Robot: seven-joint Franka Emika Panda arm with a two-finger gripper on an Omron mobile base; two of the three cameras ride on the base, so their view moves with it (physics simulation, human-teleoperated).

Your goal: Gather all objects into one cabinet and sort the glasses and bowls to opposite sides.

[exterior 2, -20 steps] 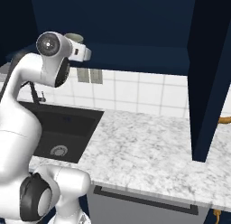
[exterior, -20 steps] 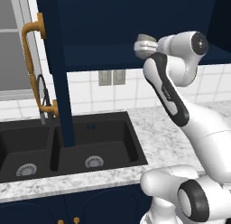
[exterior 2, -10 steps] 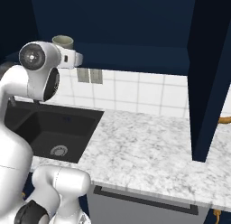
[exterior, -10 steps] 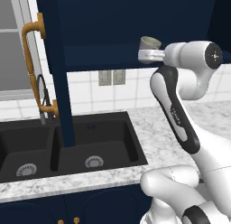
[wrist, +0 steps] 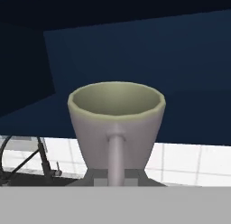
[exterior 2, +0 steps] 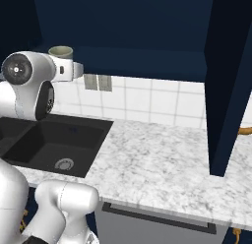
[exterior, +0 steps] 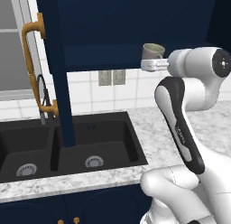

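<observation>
My gripper (exterior: 150,64) is shut on the grey-beige mug (exterior: 153,51) and holds it upright by its base. The mug hangs just in front of the lower front edge of the navy wall cabinet (exterior: 113,24). In the right base view the mug (exterior 2: 61,52) sits atop the gripper (exterior 2: 73,70), left of the cabinet's open interior (exterior 2: 142,56). In the hand view the mug (wrist: 116,123) turns its handle toward the camera, with the dark cabinet (wrist: 158,60) behind it. The red and salmon-orange mugs and the dark grey bowl are out of view.
The cabinet's door (exterior: 56,69) with its brass handle (exterior: 32,60) stands open at left; another open door (exterior 2: 229,85) hangs at right. Below are a black double sink (exterior: 90,146), a faucet (exterior: 43,94) and the marble counter (exterior 2: 157,159).
The wrist has kept about the same orientation while the mug stayed upright in the gripper. The mug has shifted slightly lower and back toward me, away from the cabinet.
</observation>
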